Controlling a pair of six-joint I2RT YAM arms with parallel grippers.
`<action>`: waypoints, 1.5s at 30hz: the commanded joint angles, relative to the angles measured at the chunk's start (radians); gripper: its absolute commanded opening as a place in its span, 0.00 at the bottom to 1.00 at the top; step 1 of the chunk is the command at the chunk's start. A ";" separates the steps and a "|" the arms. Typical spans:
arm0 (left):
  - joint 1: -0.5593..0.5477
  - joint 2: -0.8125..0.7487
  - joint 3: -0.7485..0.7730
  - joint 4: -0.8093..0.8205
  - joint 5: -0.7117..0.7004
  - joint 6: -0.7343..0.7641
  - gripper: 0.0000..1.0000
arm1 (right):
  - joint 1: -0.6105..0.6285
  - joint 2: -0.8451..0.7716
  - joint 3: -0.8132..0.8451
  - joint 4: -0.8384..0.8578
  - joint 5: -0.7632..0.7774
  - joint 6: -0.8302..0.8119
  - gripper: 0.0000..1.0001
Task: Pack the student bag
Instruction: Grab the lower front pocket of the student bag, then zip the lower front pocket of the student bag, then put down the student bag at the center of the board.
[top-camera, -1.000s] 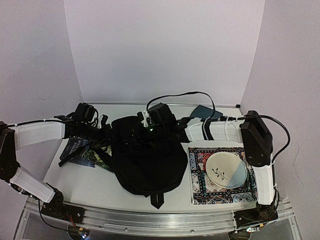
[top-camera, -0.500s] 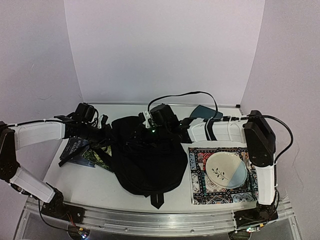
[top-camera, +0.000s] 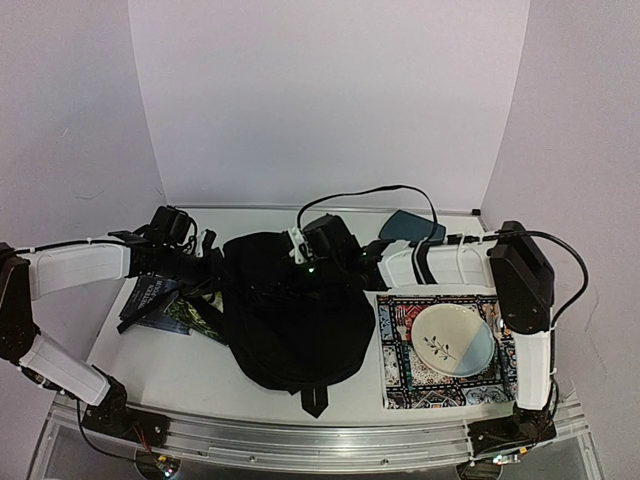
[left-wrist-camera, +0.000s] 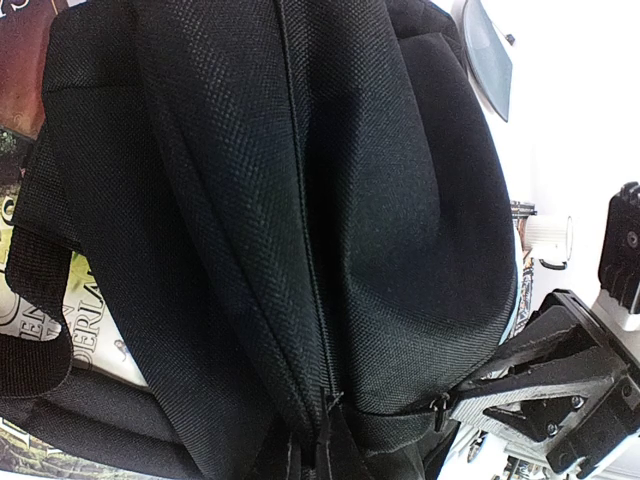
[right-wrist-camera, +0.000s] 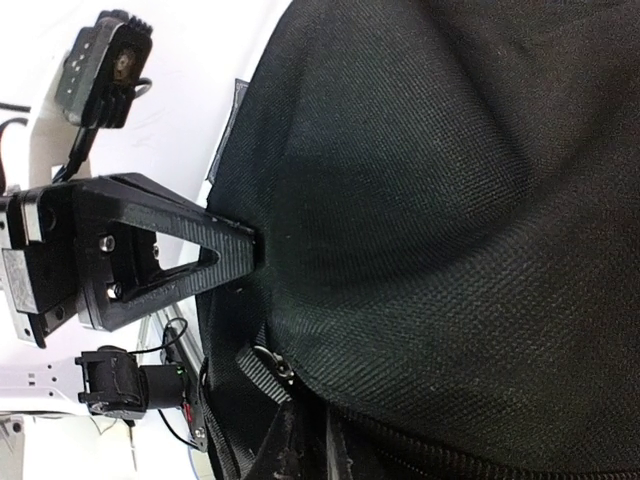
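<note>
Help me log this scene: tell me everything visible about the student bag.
The student bag is a large, rounded backpack of black woven fabric, lying slumped mid-table with straps trailing at its left over books. Its zipper looks closed where visible. The left end effector and right end effector each pinch its far end.

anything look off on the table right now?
One thing: the books on the left lie fanned at angles, with the backpack and its straps resting over their right side and across them and pinning them. The plate on the right sits flat; nothing is spilled.

Books (top-camera: 150, 305) partly under student bag (top-camera: 300, 330)
</note>
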 joint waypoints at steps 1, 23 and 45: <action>-0.004 -0.017 -0.002 0.028 -0.007 0.007 0.00 | 0.004 -0.083 0.000 -0.031 0.004 -0.043 0.03; 0.041 0.002 0.024 -0.103 -0.143 0.094 0.00 | -0.195 -0.245 -0.234 -0.303 0.135 -0.235 0.00; 0.113 0.005 0.095 -0.089 -0.070 0.097 0.00 | -0.336 -0.167 -0.011 -0.430 0.129 -0.302 0.00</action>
